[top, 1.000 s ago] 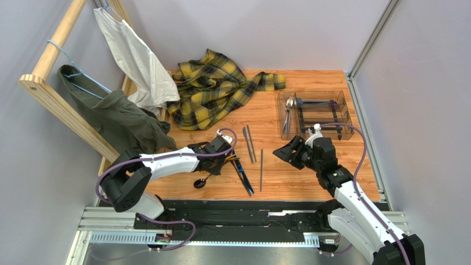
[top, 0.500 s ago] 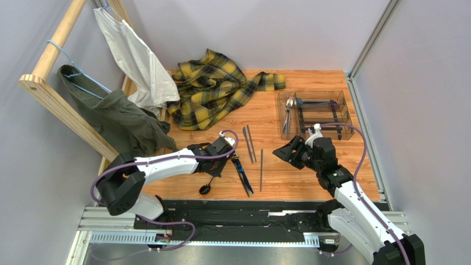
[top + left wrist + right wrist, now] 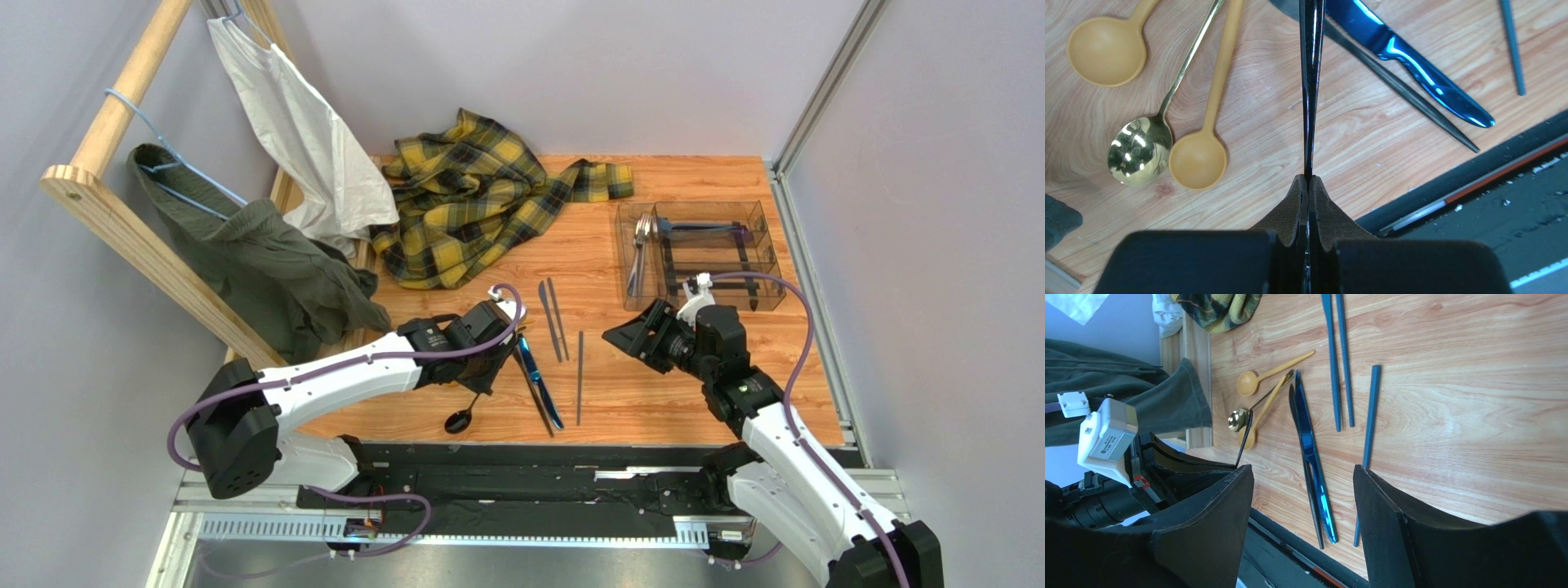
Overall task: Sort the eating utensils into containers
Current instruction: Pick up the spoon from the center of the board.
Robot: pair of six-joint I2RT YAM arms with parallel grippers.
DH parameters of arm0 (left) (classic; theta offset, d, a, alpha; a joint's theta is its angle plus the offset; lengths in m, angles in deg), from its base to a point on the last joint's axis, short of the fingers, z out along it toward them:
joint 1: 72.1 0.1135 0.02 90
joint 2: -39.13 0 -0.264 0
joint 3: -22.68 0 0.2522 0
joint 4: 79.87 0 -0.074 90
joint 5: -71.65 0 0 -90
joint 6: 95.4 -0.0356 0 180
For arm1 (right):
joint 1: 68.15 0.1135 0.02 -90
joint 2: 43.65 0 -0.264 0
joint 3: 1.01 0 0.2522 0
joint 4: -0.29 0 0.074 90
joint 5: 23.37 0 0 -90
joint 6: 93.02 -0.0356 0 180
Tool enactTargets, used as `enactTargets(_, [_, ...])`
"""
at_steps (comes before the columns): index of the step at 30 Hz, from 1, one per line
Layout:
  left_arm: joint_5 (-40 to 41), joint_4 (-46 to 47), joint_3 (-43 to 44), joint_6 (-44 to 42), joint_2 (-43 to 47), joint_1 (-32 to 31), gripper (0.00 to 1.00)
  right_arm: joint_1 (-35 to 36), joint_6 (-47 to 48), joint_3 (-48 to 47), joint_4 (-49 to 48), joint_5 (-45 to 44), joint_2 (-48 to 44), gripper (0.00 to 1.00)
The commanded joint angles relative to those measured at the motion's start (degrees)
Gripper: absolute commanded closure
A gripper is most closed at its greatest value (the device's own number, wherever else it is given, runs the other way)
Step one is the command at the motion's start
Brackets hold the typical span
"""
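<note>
A slim dark utensil (image 3: 1310,92) is being pinched partway along its handle by the left gripper (image 3: 1309,184), whose fingers are being pressed tightly together on it. The piece is being shown edge-on in the left wrist view, over the near part of the table (image 3: 638,404), left of its middle. Whether its far end is being carried clear of the wood cannot be told. Just beside it a gold spoon (image 3: 1140,150), two tan spoons (image 3: 1198,160), a blue knife (image 3: 1413,67), a dark grey knife (image 3: 1413,107) and grey sticks (image 3: 579,374) are being left loose. The right gripper (image 3: 1303,474) is being held spread wide and empty, between this cutlery and the clear tray (image 3: 767,245) at the far right corner. The held piece is being judged light, rigid and smooth, so slipping or swinging about so thin a contact is being risked. A hold across the flat faces, nearer the middle of the handle, is being judged steadier for carrying it to a compartment.
</note>
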State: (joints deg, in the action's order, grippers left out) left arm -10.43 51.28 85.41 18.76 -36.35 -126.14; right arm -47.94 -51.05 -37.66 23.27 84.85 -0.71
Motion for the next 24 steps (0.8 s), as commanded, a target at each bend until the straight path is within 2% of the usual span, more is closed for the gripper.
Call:
enactTargets(1, [-0.81,-0.15,3.76,-0.26,3.41,-2.12,1.0,0.27,-1.89,1.18,-6.22,4.0,0.65,0.35])
enactTargets(7, [-0.72,-0.06,6.04,0.09,3.85,-4.67,1.0,0.36,-5.31,2.41,-13.34,9.11,3.29,0.29])
enactTargets(16, [0.16,1.08,10.7,0.01,-0.19,-8.62,1.0,0.36,-7.34,3.73,-14.84,9.99,-0.83,0.09])
enactTargets(24, [-0.63,2.48,16.24,-0.26,-5.54,-11.87,1.0,0.36,-9.27,4.0,-16.5,11.75,-1.28,0.11])
